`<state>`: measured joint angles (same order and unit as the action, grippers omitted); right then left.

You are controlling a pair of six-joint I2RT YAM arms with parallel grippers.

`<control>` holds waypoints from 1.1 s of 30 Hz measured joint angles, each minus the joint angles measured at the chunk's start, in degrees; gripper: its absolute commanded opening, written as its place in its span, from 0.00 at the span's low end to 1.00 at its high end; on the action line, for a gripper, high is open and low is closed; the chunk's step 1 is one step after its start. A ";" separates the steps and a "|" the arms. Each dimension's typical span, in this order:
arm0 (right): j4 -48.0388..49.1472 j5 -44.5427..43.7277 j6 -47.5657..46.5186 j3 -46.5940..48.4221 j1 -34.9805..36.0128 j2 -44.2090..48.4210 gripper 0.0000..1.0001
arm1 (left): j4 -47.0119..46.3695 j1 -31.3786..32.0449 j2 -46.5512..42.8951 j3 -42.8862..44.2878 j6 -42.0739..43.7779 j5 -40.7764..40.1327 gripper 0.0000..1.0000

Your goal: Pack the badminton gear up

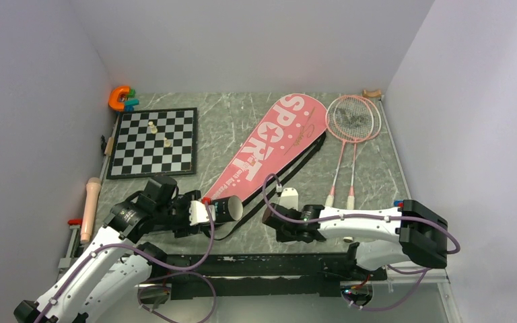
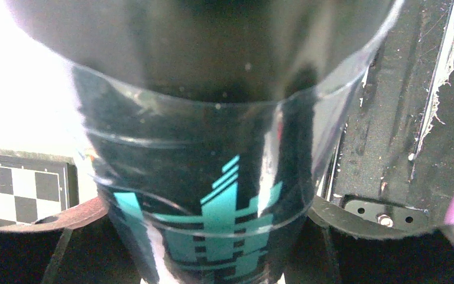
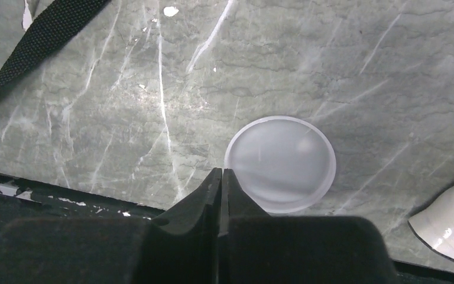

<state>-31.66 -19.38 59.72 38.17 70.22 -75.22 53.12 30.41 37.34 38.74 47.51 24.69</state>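
Tube (image 1: pixel 225 209), a glossy black cylinder under clear film with teal print, is held tilted in the left pincer (image 1: pixel 207 212), which clamps its girth, mouth facing right over the near tabletop (image 3: pixel 360 71). Right pincer (image 3: pixel 220 177) is pressed together, tips at the near-left rim of the cap (image 3: pixel 279 163), a thin frosted disc lying flat; whether they nip it I cannot tell. Risk: on the smooth marbled surface the slick cap may skid or flip away, and the film-wrapped tube could twist in its grip
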 measured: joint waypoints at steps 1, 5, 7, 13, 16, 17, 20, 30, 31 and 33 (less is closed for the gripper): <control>-0.22 -0.24 -0.02 0.00 0.00 0.39 0.00 | 0.00 0.00 -0.02 0.00 0.00 0.00 0.00; -1.14 -1.22 -0.07 0.00 -0.02 1.53 0.00 | 0.02 0.00 -0.11 0.00 0.02 0.02 0.00; -1.46 -1.44 -0.07 0.00 -0.11 2.05 0.00 | 0.02 0.00 -0.13 0.00 0.02 0.00 0.00; -2.21 -1.64 -0.15 0.02 -0.11 5.38 0.00 | 0.04 0.00 -0.15 0.00 0.02 0.00 0.00; -3.30 -1.68 -0.46 0.24 -0.17 8.02 0.19 | 0.07 0.00 -0.42 0.00 0.02 0.02 0.00; -3.63 -1.68 -0.63 0.44 -0.20 8.52 0.22 | 0.07 0.00 -0.48 0.00 0.02 0.00 0.00; -3.93 -1.57 -1.16 1.01 -0.22 8.31 0.36 | 0.07 0.00 -0.52 0.00 0.02 0.02 0.00; -2.51 -1.07 -1.03 0.98 -0.22 0.07 0.35 | 0.20 0.00 -1.14 0.00 0.04 0.00 0.00; -2.16 -1.07 -1.03 0.98 -0.22 -0.37 0.34 | 0.26 0.00 -1.14 0.00 0.04 0.00 0.00; -1.25 -0.87 -1.01 0.94 -0.22 -1.36 0.32 | 0.31 0.00 -1.14 0.00 0.04 0.00 0.00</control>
<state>-32.91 -20.25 58.72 39.11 70.00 -76.58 53.43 30.41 36.21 38.74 47.55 24.69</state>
